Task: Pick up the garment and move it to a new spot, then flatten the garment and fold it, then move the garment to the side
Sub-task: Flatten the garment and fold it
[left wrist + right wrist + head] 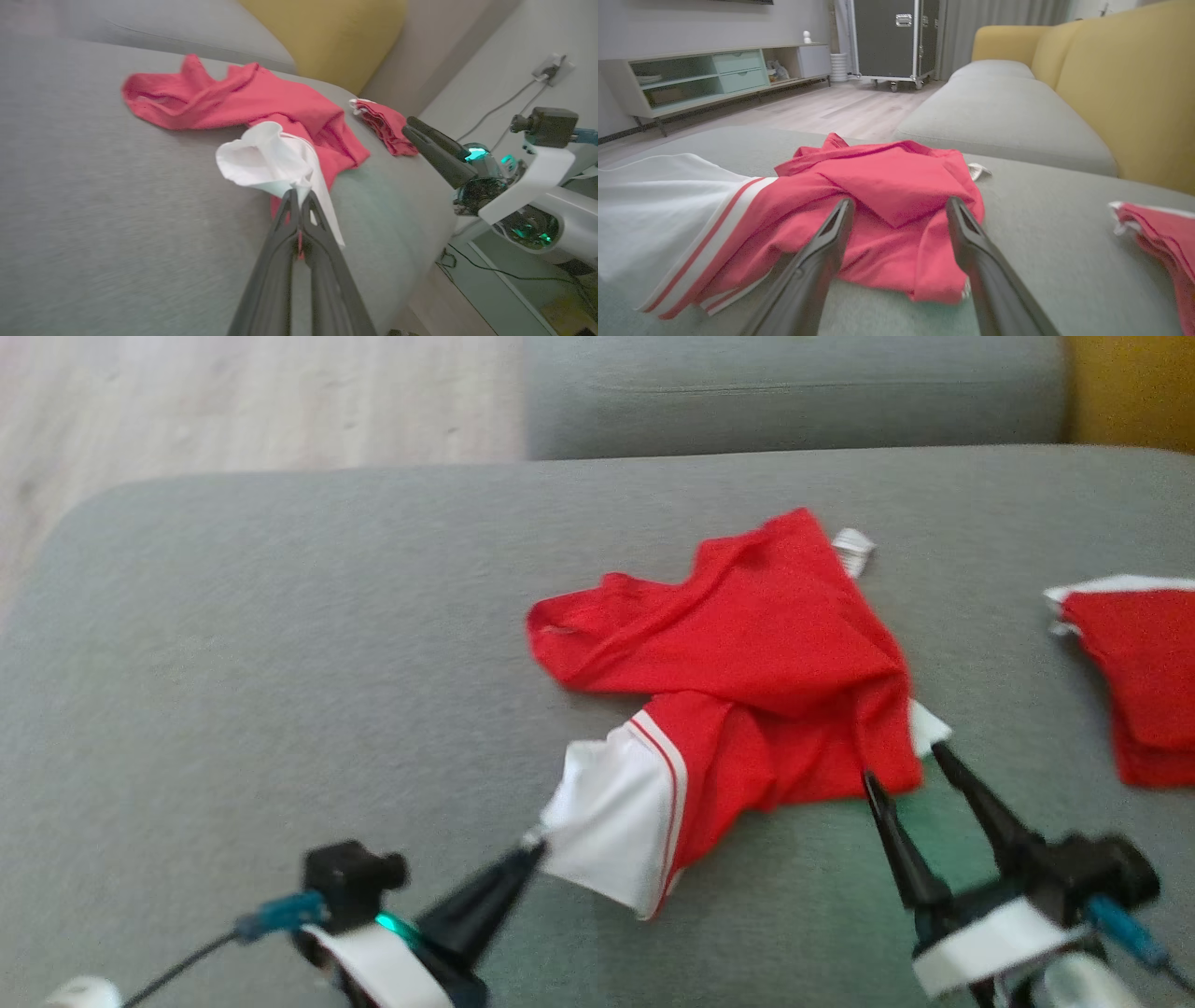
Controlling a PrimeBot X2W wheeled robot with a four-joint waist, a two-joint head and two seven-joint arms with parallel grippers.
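A crumpled red garment [747, 653] with a white sleeve and red stripes lies on the grey sofa cushion [280, 644]. My left gripper [534, 845] is shut on the white sleeve's corner, pinching it at the tips [297, 195]. The sleeve [266, 158] lifts a little off the cushion there. My right gripper [901, 761] stands open at the garment's near right edge, one fingertip on each side of the red hem. In the right wrist view its fingers [831, 233] straddle the red fabric [887, 196], tips low over the cushion.
A second red garment [1139, 672] with a white edge lies folded at the cushion's right end. A yellow backrest [1125, 84] stands behind, another grey seat cushion [794, 392] lies beyond, and wooden floor [233, 401] shows at the far left.
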